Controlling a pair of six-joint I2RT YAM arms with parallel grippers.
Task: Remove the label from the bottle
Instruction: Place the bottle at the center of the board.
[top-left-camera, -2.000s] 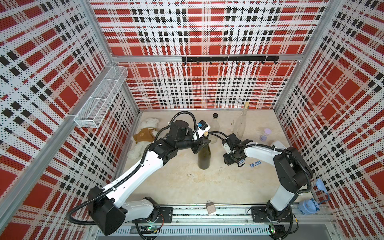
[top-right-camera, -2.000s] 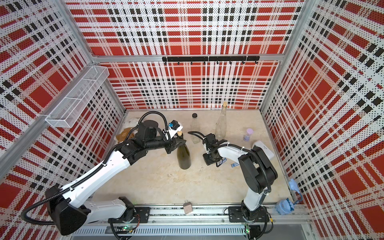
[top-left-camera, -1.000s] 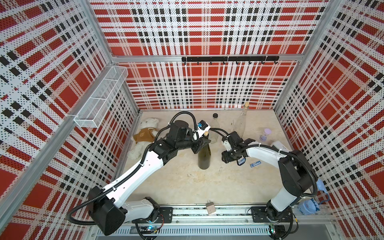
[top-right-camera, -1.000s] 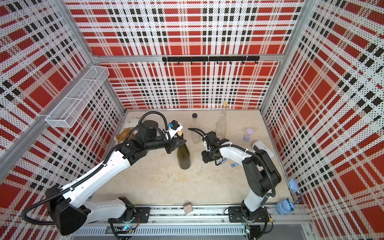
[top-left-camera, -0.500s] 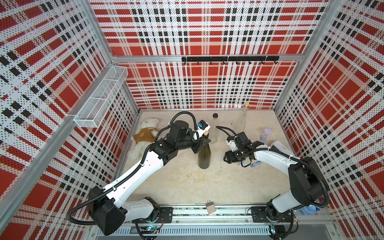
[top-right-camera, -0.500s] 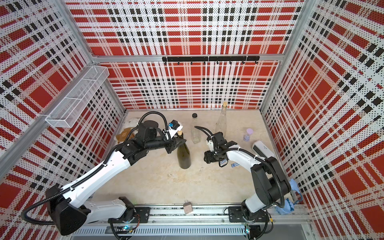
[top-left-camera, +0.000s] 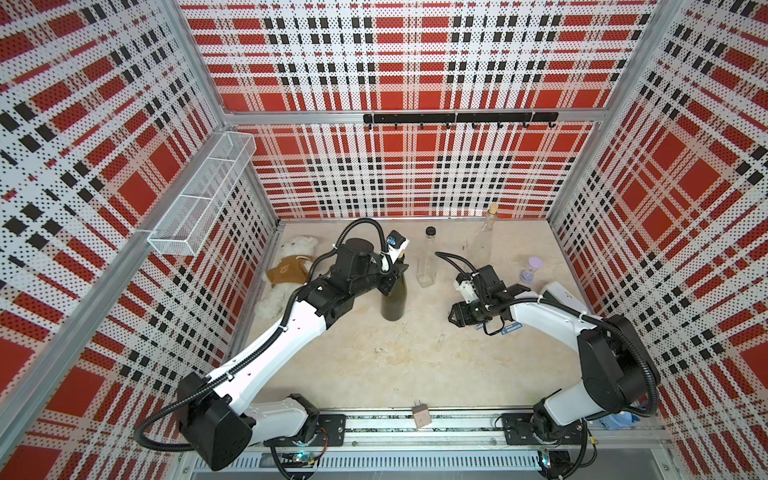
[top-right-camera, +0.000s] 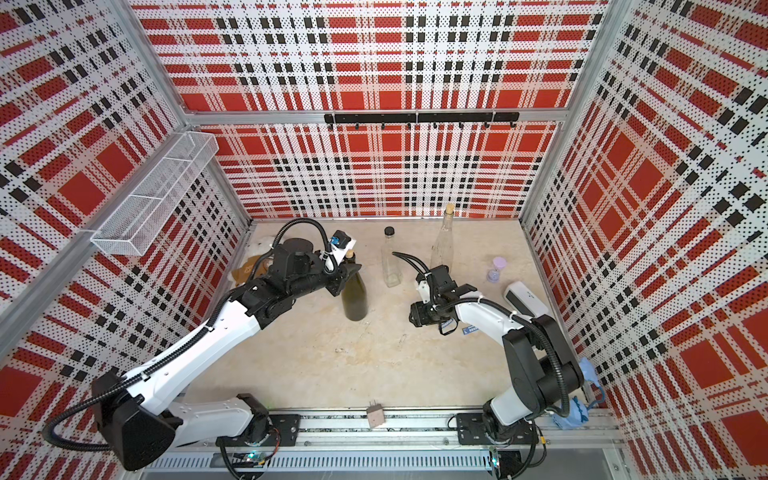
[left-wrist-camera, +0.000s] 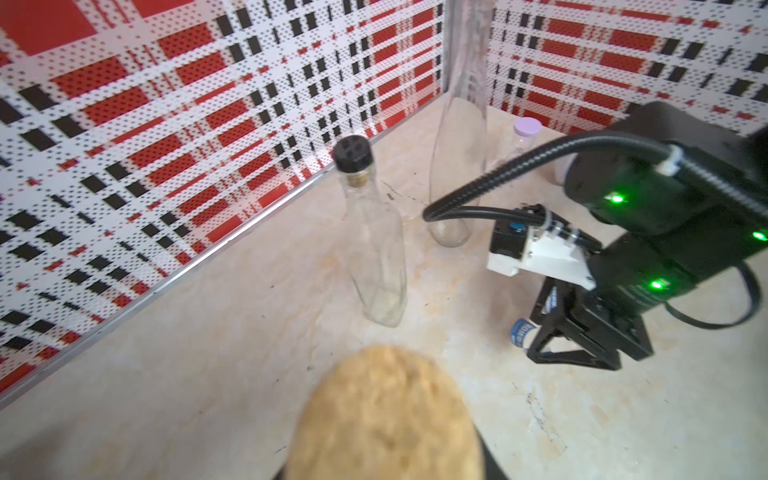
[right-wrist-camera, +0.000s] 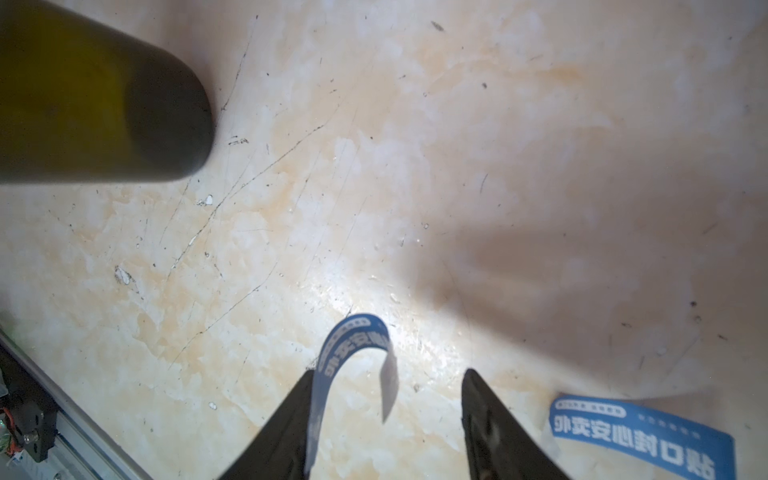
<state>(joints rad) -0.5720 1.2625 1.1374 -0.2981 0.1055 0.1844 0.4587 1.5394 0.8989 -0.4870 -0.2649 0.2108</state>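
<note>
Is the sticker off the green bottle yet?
Nearly. The green bottle looks bare on the side we see, and the left gripper is shut on its neck. A flat blue label lies on the table. A curled blue label clings to one finger of the open right gripper. Left to do: get that one loose.

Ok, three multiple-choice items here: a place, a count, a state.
1. The curled blue paper label is: A in the wire basket; B on a finger of the right tool; C on the teddy bear.
2. Standing clear glass bottles: A two; B one; C four.
3. The left tool is: A open; B unseen; C shut on the neck of the dark green glass bottle.
B, it clings to one finger in the right wrist view; A, two show in both top views; C, it clamps the neck.
</note>
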